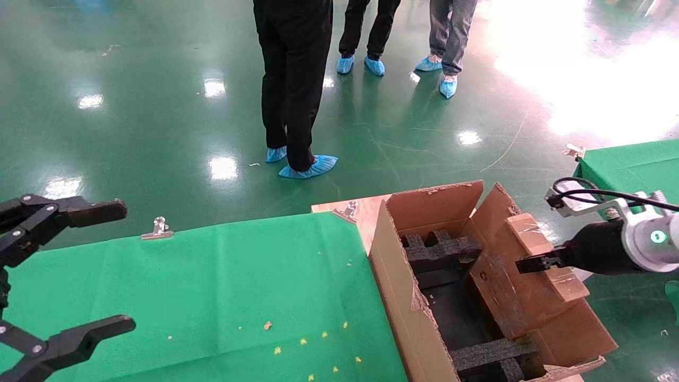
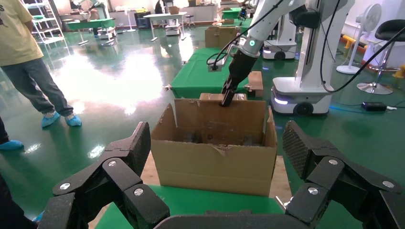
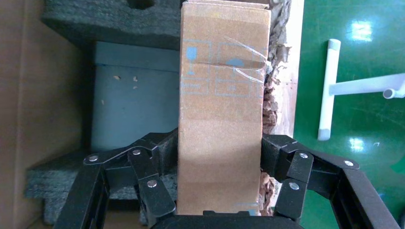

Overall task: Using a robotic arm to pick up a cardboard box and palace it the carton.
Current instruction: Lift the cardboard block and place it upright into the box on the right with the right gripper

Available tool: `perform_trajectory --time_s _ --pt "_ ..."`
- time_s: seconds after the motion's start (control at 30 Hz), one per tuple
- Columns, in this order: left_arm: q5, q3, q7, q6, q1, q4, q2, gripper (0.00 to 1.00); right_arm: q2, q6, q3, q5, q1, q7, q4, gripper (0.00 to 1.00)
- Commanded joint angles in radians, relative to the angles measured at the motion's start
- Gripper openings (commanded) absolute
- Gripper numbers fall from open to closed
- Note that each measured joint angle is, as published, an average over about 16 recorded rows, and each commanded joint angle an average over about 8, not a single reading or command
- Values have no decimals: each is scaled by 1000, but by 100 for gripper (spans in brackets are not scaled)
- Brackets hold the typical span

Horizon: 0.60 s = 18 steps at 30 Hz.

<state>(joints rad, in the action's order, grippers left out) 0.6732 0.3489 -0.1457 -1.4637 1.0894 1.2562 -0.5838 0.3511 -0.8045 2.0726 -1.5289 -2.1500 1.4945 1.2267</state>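
Observation:
My right arm, white with a green ring (image 1: 658, 237), reaches in from the right. Its gripper (image 1: 530, 263) is shut on the cardboard box (image 1: 554, 289), small, brown and taped. It holds the box tilted over the right side of the carton (image 1: 392, 286), partly inside the opening. In the right wrist view the fingers (image 3: 165, 155) press both sides of the box (image 3: 220, 119), above black foam blocks (image 3: 110, 24) and the torn carton edge (image 3: 274, 86). The carton has ragged flaps and foam blocks (image 1: 437, 252) inside. My left gripper (image 1: 114, 268) is open and empty at the far left, over the green cloth.
The green cloth (image 1: 238, 286) is clipped to the table, with small crumbs (image 1: 302, 342) on it. Three people (image 1: 294, 79) stand on the green floor beyond. Another green table (image 1: 631, 159) stands at the right. A white pipe frame (image 3: 329, 86) lies beside the carton.

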Motion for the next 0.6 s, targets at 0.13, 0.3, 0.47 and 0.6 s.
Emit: perform_trajectory --time_s 0.13,0.3,0.47,0.6 --pt "0 0 0 0 0 0 0 100 32 38 8 17 45 -3 -38 0" --pt "0 0 0 0 0 0 0 100 73 67 11 51 95 -28 -92 0" --pt "0 0 0 0 0 0 0 100 116 87 8 96 146 -69 -155 0" --pt "0 0 0 0 0 0 0 100 152 92 3 130 184 -115 -211 0"
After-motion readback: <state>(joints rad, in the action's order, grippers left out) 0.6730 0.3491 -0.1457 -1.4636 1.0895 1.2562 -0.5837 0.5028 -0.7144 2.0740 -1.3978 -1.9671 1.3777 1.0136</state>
